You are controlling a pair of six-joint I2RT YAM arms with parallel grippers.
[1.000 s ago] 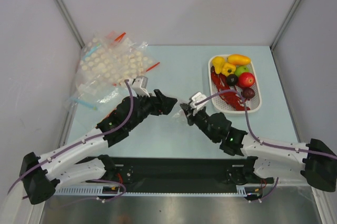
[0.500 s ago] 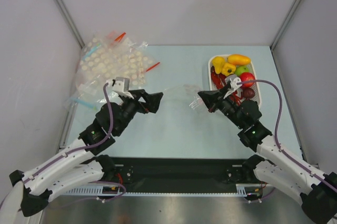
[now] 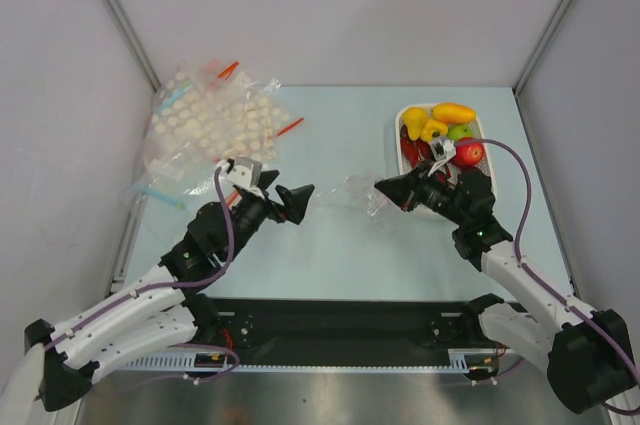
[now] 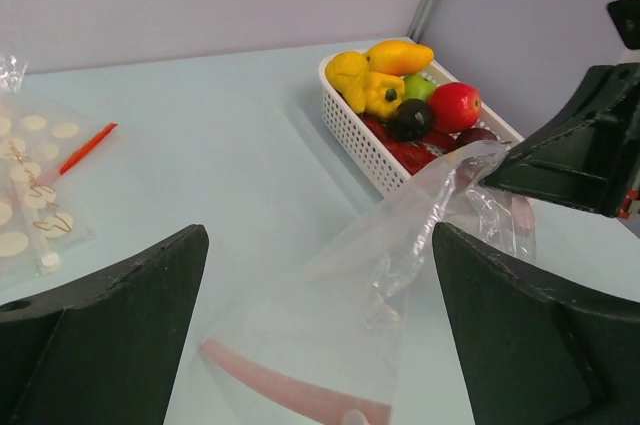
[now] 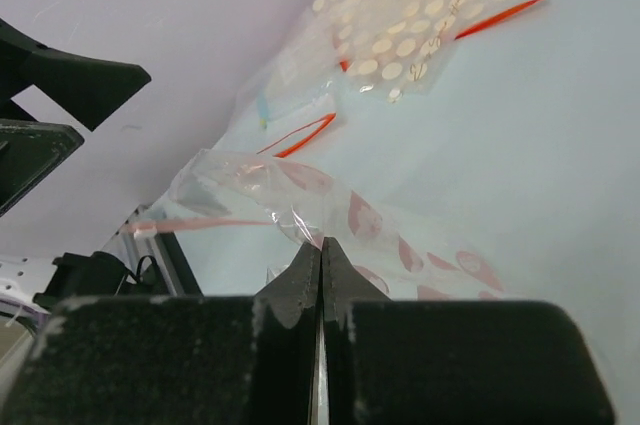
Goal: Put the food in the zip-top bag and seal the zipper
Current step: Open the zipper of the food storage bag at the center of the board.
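The clear zip-top bag (image 3: pixel 350 190) hangs between my two grippers over the table's middle. My right gripper (image 3: pixel 380 187) is shut on one crinkled corner of it (image 5: pixel 320 243). The pinkish-red zipper (image 4: pixel 290 390) runs along the end nearest my left gripper (image 3: pixel 301 201), which is open with the bag (image 4: pixel 400 275) lying between its fingers, untouched. The food sits in a white basket (image 3: pixel 485 205): yellow pepper (image 3: pixel 420 126), mango (image 3: pixel 453 112), green apple (image 3: pixel 459 132), red apple (image 3: pixel 469 152), lobster (image 3: pixel 409 152). My right arm partly hides the dark purple fruit (image 4: pixel 410 120).
A heap of dotted clear bags (image 3: pixel 210 120) with red and blue strips lies at the back left and also shows in the right wrist view (image 5: pixel 420 25). Grey walls close in the table on three sides.
The two grippers were close together at the centre. The right one has pulled right toward the basket with the bag. The left one backed off left, then edged back toward the bag.
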